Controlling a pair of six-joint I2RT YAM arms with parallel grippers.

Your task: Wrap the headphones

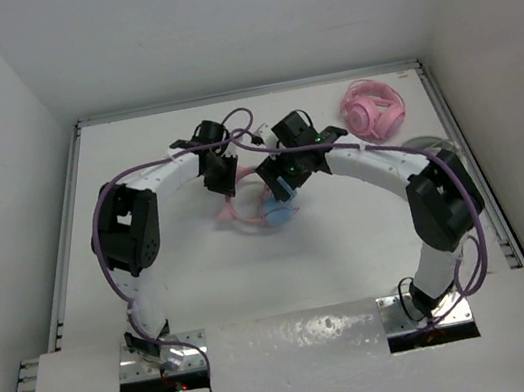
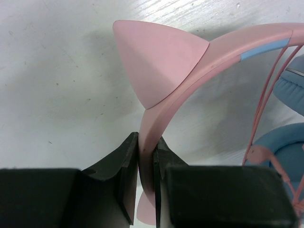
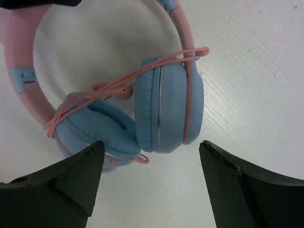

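The headphones point(image 1: 270, 210) lie mid-table, with light blue ear cups point(image 3: 168, 109) and a pink headband point(image 2: 199, 66) that carries a cat ear point(image 2: 156, 61). Their thin pink cable point(image 3: 118, 85) is looped round both cups. My left gripper point(image 2: 146, 156) is shut on the headband just below the cat ear. My right gripper point(image 3: 152, 166) hangs open just short of the two cups, with nothing between its fingers. In the top view the left gripper point(image 1: 221, 175) and the right gripper point(image 1: 284, 190) are a little apart over the headphones.
An all-pink headset point(image 1: 372, 107) lies at the back right of the table. A greyish rounded object point(image 1: 423, 146) shows partly behind the right arm. Raised rails point(image 1: 65, 231) edge the table on both sides.
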